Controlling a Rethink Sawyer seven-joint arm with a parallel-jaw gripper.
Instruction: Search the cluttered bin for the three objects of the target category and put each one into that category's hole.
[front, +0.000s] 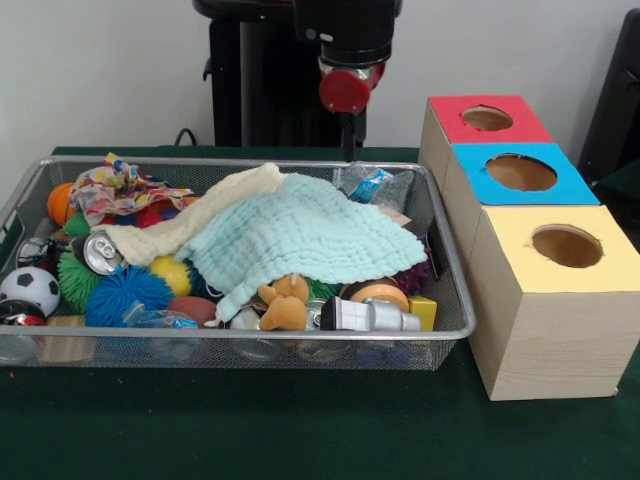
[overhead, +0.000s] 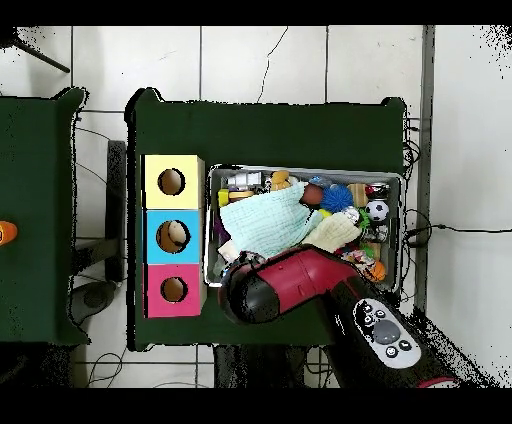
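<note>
On the dark green table (front: 300, 440) the wide, shallow silver wire-mesh bin (front: 240, 352) stands at the left, its long front wall nearest the camera. Just behind that wall lie a black-and-white miniature football (front: 30, 288), a blue spiky rubber ball (front: 122, 293), a small tan plush animal (front: 284, 304) and a silver-and-black cylindrical flashlight (front: 368, 316). A little deeper, a silver drink can (front: 100, 253) lies on its side beside a green spiky ball (front: 75, 277). A pale mint-green waffle-textured cloth (front: 300, 240) is draped over the middle of the heap, overlapping a cream cloth (front: 190, 222) that runs toward the back. At the far left corner sit an orange ball (front: 60, 203) and a crumpled multicoloured patterned fabric (front: 115, 187); near the far right corner is a clear plastic wrapper with blue print (front: 372, 185).

Just beside the bin on the right, three wooden boxes stand in a row, each with a round hole on top: the yellow-topped box (front: 550, 300) nearest, the blue-topped box (front: 520, 175) behind it, the red-topped box (front: 485, 120) farthest.

The red and black arm (overhead: 300, 280) hangs over the bin's far rim, its pincer (front: 348, 135) pointing down above the back edge; whether it is open or closed cannot be told.
</note>
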